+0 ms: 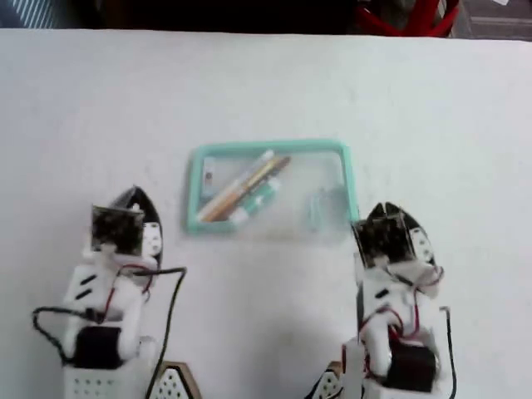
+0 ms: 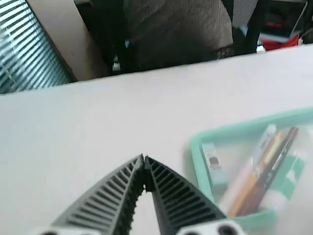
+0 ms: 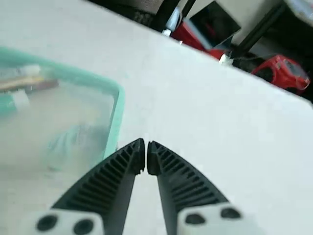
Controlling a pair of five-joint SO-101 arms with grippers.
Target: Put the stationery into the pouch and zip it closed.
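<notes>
High view: two closed grippers flank a filled pouch

On the left, the black ribbed left gripper (image 1: 134, 196) sits above the white table (image 1: 266, 83), off the near left corner of the pouch and apart from it. In the left wrist view its fingers meet at the tips, holding nothing (image 2: 144, 159).

In the middle lies a flat, clear plastic pouch with a mint-green border (image 1: 193, 187), its long side across the table. Inside it, toward the left end, several pens (image 1: 246, 188) lie slanted together: a white one, a brown-and-orange one and a green-and-white one. Toward the right end sits a small pale-green object (image 1: 316, 208), too blurred to identify. Whether the zip is drawn cannot be made out.

On the right, the black ribbed right gripper (image 1: 384, 209) sits just beside the pouch's near right corner. The right wrist view shows its fingertips pressed almost together, empty (image 3: 145, 145), next to the green border (image 3: 118, 100).
</notes>
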